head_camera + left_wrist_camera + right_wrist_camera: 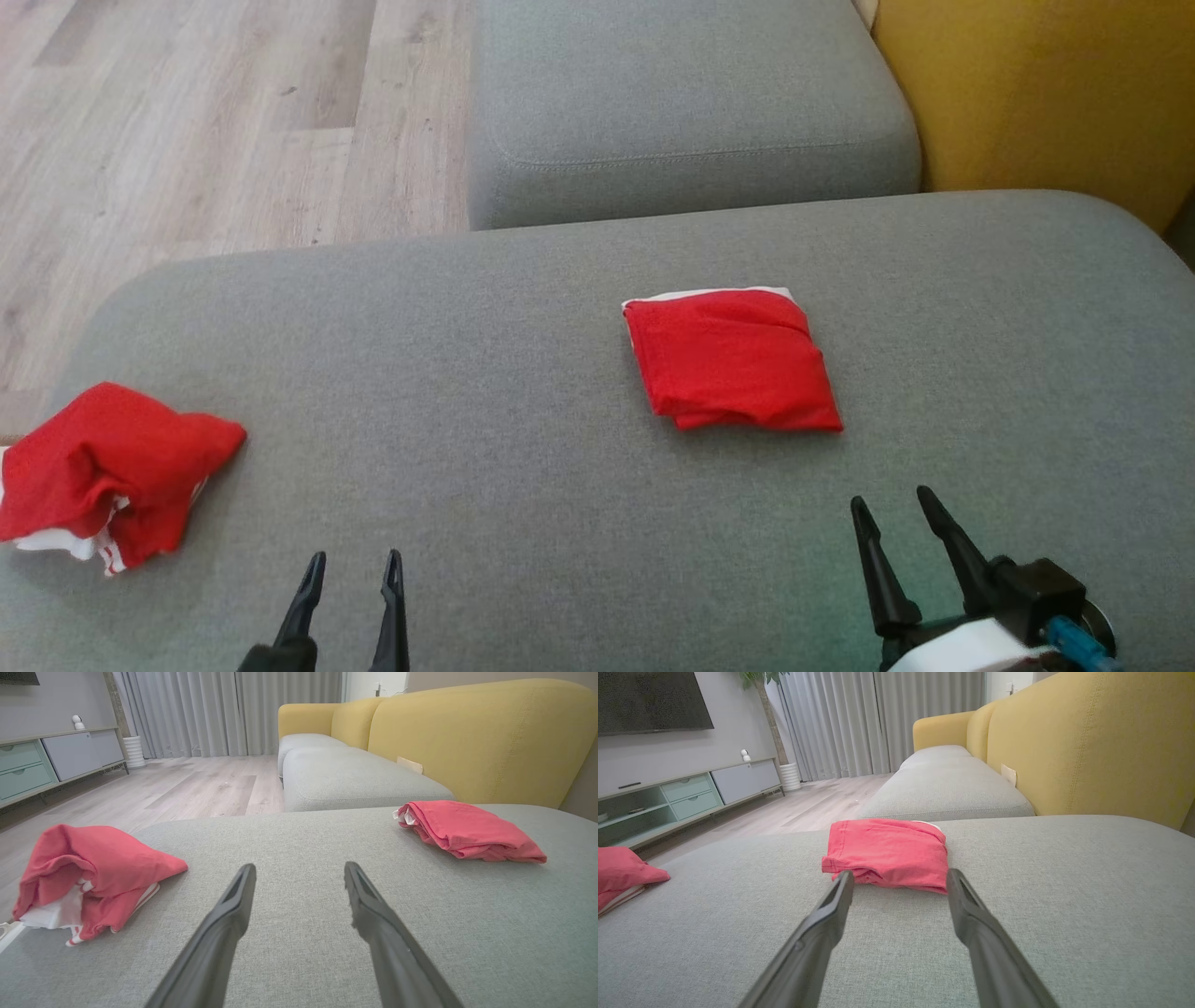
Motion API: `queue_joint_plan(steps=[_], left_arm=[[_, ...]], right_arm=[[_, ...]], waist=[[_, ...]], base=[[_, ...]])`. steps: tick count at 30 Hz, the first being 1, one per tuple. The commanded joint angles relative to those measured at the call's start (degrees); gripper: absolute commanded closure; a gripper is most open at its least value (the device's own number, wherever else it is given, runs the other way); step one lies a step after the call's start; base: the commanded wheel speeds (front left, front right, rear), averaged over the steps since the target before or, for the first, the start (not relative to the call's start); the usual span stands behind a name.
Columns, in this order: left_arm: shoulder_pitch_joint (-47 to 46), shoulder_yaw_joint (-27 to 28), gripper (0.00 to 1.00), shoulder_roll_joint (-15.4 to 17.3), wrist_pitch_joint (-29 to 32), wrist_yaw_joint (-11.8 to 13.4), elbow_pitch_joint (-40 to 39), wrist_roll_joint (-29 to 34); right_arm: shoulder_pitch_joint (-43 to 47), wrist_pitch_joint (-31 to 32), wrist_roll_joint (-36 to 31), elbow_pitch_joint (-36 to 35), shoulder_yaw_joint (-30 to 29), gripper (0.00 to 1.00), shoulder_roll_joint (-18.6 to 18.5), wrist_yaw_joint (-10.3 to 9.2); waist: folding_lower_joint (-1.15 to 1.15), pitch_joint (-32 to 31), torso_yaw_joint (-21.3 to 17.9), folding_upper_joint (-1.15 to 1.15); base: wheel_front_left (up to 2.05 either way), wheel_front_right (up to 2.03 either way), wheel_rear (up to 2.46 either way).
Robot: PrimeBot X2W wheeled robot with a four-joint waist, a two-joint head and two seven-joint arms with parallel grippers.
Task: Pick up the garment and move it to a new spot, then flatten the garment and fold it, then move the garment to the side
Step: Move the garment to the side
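A red garment folded into a neat square (733, 359) lies on the grey seat cushion (485, 392), right of centre, with a white edge showing at its far side. A second red garment with white parts (103, 471) lies crumpled at the cushion's left edge. My left gripper (356, 557) is open at the lower left, empty, with the crumpled garment (88, 872) to its left. My right gripper (891, 498) is open and empty, a short way in front of the folded garment (889, 851), which sits just beyond its fingertips.
Another grey seat (691, 103) adjoins the far side, and a yellow backrest (1036, 93) rises at the right. Wooden floor (187, 121) lies beyond the cushion's left and far edges. A low cabinet (46, 760) stands across the room.
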Motion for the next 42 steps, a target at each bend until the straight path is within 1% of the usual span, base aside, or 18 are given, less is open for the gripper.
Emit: queue_joint_plan(steps=[1, 5, 11, 16, 19, 21, 25, 29, 35, 38, 42], left_arm=[[-2.50, 1.77, 0.00, -0.12, -0.35, 0.20, -1.76, 0.65], [-2.29, 1.52, 0.00, -0.12, -0.35, 0.53, -2.07, 0.76], [-2.44, 1.08, 0.00, -0.12, -0.35, 1.71, -2.20, 1.16], [-3.03, 0.21, 0.00, -0.12, -0.35, 1.86, -2.28, 1.31], [-3.82, -0.50, 0.00, -0.12, -0.35, 1.82, -2.32, 1.26], [-4.99, -1.36, 0.00, -0.12, -0.35, 1.61, -2.22, 1.23], [-6.58, -2.76, 0.00, -0.12, -0.35, 1.12, -2.13, 1.39], [-9.01, -4.29, 0.00, -0.12, -0.35, 1.03, -2.32, 1.48], [-13.64, -7.55, 0.00, -0.12, -0.35, 1.51, -2.24, 1.21], [-15.62, -9.06, 0.00, -0.12, -0.35, 1.90, -1.94, 0.96], [-17.55, -10.70, 0.00, -0.12, -0.35, 2.63, -1.57, 0.49]], right_arm=[[-1.72, -0.79, -0.21, -2.00, 1.09, 0.00, -0.20, -0.05], [-1.60, -0.79, -0.22, -2.16, 0.97, 0.00, -0.30, -0.05], [-1.65, -0.79, -0.27, -2.36, 0.83, 0.00, -0.51, -0.05], [-2.26, -0.79, 0.20, -2.29, 0.42, 0.00, -0.84, -0.05], [-3.50, -0.79, 1.45, -1.93, -0.01, 0.00, -1.15, -0.05], [-5.99, -0.79, 3.33, -0.61, -0.29, 0.00, -1.93, -0.05], [-11.50, -0.31, 7.54, 3.87, -0.08, 0.00, -3.51, -0.05], [-19.69, 4.47, 13.11, 8.21, 0.14, 0.00, -6.20, -0.05], [-31.05, 15.54, 21.55, 14.62, -0.09, 0.00, -10.77, -0.05], [-35.08, 21.41, 25.23, 17.61, 0.50, 0.00, -12.48, -0.05], [-38.56, 26.75, 28.41, 20.98, 1.85, 0.00, -14.62, -0.05]], waist=[[0.00, 0.05, 0.02, 0.00], [0.00, 0.32, 0.02, 0.00], [0.00, 1.54, 0.32, 0.00], [0.00, 3.01, 1.03, 0.00], [0.00, 4.44, 1.67, 0.00], [0.00, 5.93, 2.40, 0.00], [0.00, 8.07, 3.38, 0.00], [0.00, 11.27, 4.41, 0.00], [0.00, 16.49, 6.55, 0.00], [0.00, 18.57, 7.56, 0.00], [0.00, 20.55, 8.67, 0.00]], base=[[0.00, 0.00, 0.00], [0.00, 0.00, 0.00], [0.00, 0.00, 0.00], [0.00, 0.00, 0.00], [0.00, 0.00, 0.00], [0.00, 0.00, 0.00], [0.00, 0.00, 0.00], [0.00, 0.00, 0.00], [0.00, 0.00, 0.00], [0.00, 0.00, 0.00], [0.00, 0.00, 0.00]])
